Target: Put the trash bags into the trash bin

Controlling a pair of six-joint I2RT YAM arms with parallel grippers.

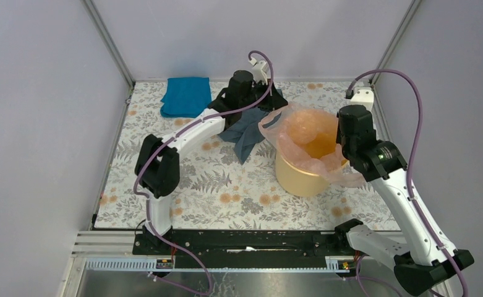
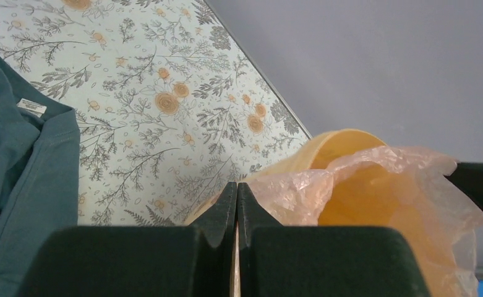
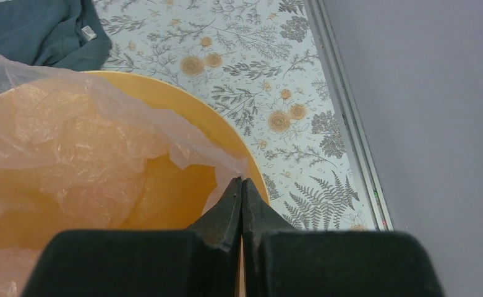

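- My left gripper point(image 2: 237, 184) has its two dark, wedge-shaped fingers pressed together. The filmy edge of the bag point(image 2: 375, 185) runs right into the tips, so I read it as pinched there.
- My right gripper point(image 3: 240, 179) is closed the same way, tips meeting at the bin's right rim with a thin corner of the bag caught between them.
- The bag is a single sheet-thin plastic one, pale pink and see-through, crinkled all over and catching the light in small creases. It is spread across the mouth of the bin point(image 1: 300, 176), sagging inside. Loose folds spill over the rim on the side by my right arm.
- There is one bin: round, smooth yellow-orange plastic, with a wide lip and slightly tapered walls. It stands upright on the table point(image 1: 226, 185), right of centre.
- The table has a matte cover printed with grey ferns and orange flowers.
- One grey-blue garment point(image 1: 245, 133) lies rumpled just beside the bin on its left. It is soft knit with a white label showing.
- One bright blue cloth point(image 1: 186, 96), folded roughly square, sits well apart near the far left corner.
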